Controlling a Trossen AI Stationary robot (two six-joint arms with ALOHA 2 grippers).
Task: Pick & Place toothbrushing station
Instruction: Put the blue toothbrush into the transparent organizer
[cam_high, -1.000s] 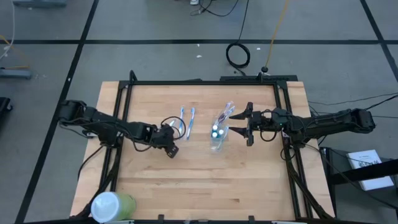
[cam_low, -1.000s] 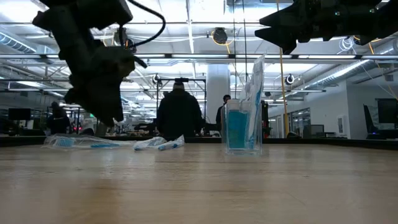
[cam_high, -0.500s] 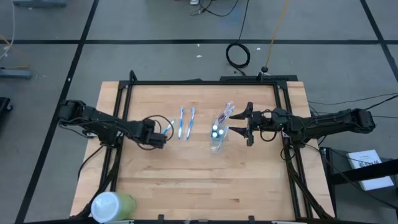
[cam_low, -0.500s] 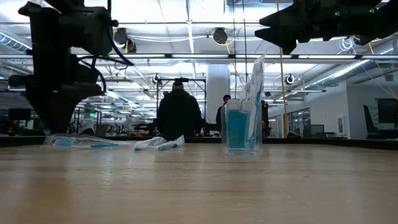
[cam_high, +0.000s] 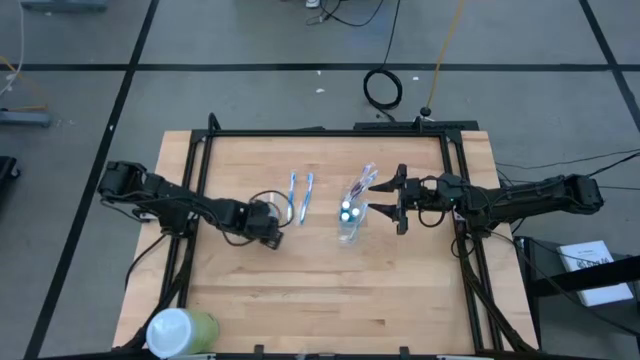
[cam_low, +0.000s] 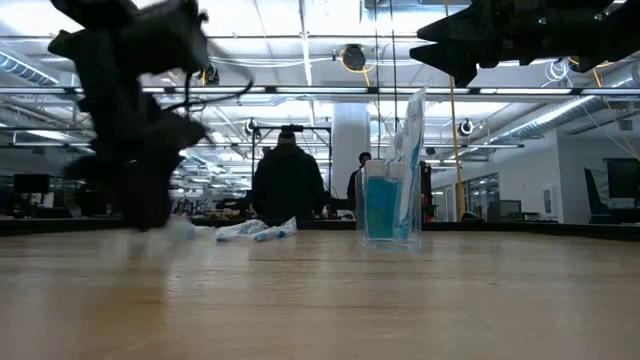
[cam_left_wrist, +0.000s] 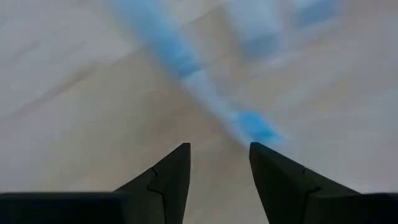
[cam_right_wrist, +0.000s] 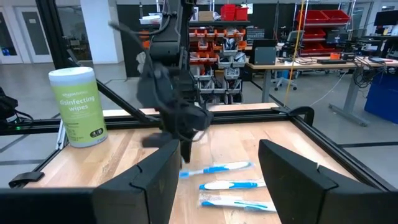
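Note:
A small clear plastic cup (cam_high: 350, 222) stands upright on the wooden table (cam_high: 320, 290), right of centre. It holds white-capped tubes (cam_high: 346, 212) and a pinkish brush (cam_high: 365, 181) that leans out toward the far side. The cup also shows in the low view (cam_low: 388, 205). Three blue-and-white toothbrushes (cam_high: 300, 197) lie flat left of the cup and show in the right wrist view (cam_right_wrist: 219, 168). My left gripper (cam_high: 272, 226) is open and low over the table. One blurred blue toothbrush (cam_left_wrist: 249, 124) lies just ahead of its fingertips (cam_left_wrist: 217, 149). My right gripper (cam_high: 386, 201) is open and hovers right of the cup, well above the table.
A large pale-green wipes container (cam_high: 180, 330) stands at the table's near left corner and also shows in the right wrist view (cam_right_wrist: 78, 106). A black frame (cam_high: 330, 131) runs around the table. People stand in the room beyond the table (cam_low: 288, 185).
My left gripper has swung toward the table's left edge and then back right toward the toothbrushes. It now sits low by the nearest one. My right gripper and the cup have kept still.

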